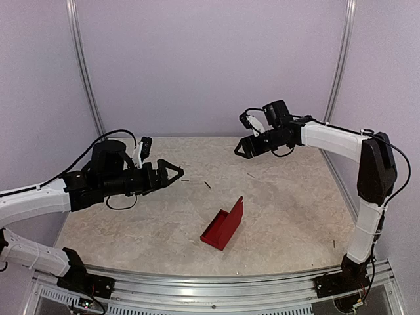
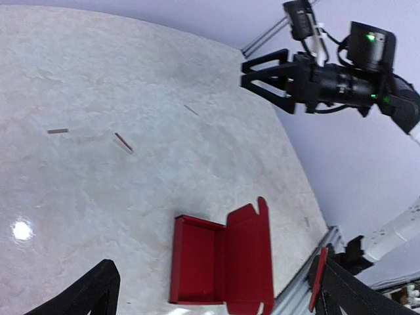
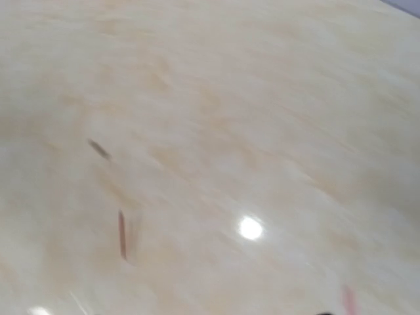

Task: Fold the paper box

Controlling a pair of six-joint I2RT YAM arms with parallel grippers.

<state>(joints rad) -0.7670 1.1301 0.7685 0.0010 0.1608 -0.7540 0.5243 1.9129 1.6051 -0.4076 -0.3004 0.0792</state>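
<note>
Looked like a robotics lab work cell, not a home or a shop. Was closed in at the back and both sides by plain lilac-grey panels (image 1: 210,65), joined by upright aluminium posts (image 1: 84,65) at upper left and upper right. Held one marbled beige tabletop (image 1: 275,197), edged along the bottom of the frame by a ribbed aluminium rail (image 1: 216,289). Carried two white-and-black robot arms mounted by that rail, left arm (image 1: 33,203) at lower left and right arm (image 1: 335,139) at right, with black cabling exposed.
</note>
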